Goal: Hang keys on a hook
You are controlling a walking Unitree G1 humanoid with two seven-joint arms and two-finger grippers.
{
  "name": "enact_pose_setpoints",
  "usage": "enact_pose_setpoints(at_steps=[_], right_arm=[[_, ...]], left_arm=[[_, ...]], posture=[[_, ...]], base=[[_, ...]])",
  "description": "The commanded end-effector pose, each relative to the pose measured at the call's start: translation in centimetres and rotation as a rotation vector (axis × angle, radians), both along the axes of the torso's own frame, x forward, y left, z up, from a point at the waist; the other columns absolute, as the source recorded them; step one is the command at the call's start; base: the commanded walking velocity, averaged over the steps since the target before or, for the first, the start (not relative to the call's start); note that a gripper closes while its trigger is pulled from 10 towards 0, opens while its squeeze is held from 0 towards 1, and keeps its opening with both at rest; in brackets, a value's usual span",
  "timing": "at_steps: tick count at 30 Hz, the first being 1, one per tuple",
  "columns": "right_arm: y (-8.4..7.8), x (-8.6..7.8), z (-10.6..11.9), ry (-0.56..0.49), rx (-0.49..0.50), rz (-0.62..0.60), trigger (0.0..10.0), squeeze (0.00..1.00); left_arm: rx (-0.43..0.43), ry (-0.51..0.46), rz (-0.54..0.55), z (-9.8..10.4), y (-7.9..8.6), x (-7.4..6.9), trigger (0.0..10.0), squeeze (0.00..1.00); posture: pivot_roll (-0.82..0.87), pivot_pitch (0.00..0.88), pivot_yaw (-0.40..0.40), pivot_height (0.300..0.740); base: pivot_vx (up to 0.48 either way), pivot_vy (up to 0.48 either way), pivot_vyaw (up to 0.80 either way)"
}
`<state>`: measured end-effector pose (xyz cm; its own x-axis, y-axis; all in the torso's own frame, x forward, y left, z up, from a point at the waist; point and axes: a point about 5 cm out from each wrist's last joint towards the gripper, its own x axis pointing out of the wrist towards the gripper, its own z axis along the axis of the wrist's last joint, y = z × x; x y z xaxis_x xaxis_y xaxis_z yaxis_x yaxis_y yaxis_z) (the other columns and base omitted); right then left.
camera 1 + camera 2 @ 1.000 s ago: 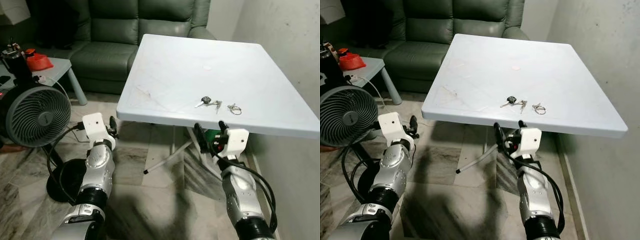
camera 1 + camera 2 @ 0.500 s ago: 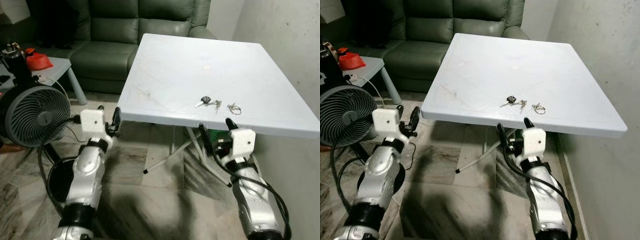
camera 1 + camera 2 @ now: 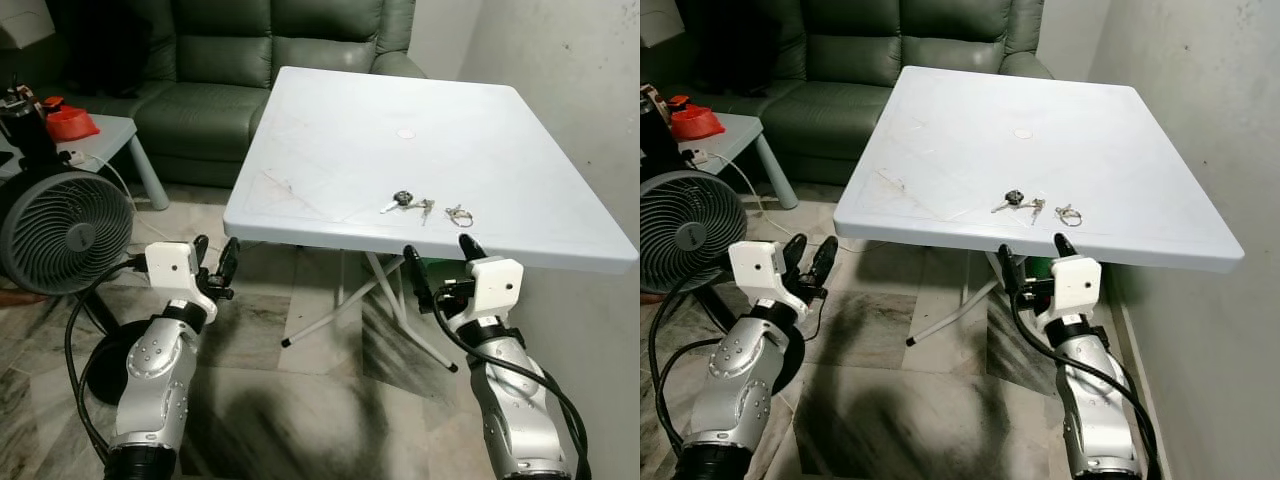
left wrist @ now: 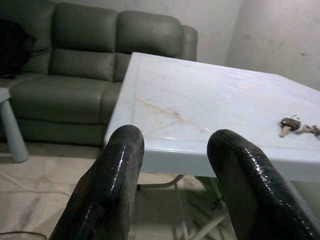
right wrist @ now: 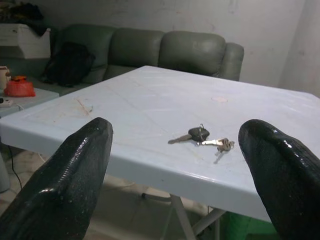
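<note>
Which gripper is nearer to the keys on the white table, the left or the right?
Right. The right gripper is just below the table edge near the keys; the left gripper is by the near left corner.

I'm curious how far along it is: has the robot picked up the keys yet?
No, the keys lie on the white table, and the right gripper hangs open at the table's near edge.

A white square table (image 3: pixel 330 150) on folding metal legs (image 3: pixel 330 318) is set on a marbled tile floor (image 3: pixel 290 400). A bunch of keys (image 3: pixel 408 203) is laid near the table's front edge, just ahead of the right gripper (image 3: pixel 440 268), whose fingers are spread wide. A loose key ring (image 3: pixel 459 214) is seen just beside the keys. A faint round mark (image 3: pixel 405 132) is found farther back on the tabletop.
</note>
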<state>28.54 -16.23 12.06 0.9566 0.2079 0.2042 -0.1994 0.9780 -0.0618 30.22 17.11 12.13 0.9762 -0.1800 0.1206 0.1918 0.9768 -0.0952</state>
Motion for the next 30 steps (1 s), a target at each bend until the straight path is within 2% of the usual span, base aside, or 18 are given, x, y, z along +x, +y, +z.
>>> enact_pose_setpoints(at_steps=[1, 12, 30], right_arm=[[0.0, -0.1, 0.3, -0.003, 0.005, -0.001, 10.0, 0.0], [0.1, -0.2, 0.2, 0.012, 0.016, -0.004, 10.0, 0.0], [0.1, -0.2, 0.2, 0.018, 0.02, -0.013, 10.0, 0.0]], left_arm=[[0.01, -0.016, -0.03, 0.7, -0.5, 0.1, 10.0, 0.0], [0.019, 0.009, -0.07, 0.9, -1.4, 0.2, 10.0, 0.0], [0.025, 0.015, -0.107, 1.4, -1.7, 0.6, 10.0, 0.0]], posture=[[-0.15, 0.028, -0.014, 0.74], [-0.15, 0.031, -0.007, 0.74], [-0.15, 0.026, 0.011, 0.74]], base=[[0.0, 0.0, 0.0], [0.0, 0.0, 0.0], [0.304, 0.0, 0.0]])
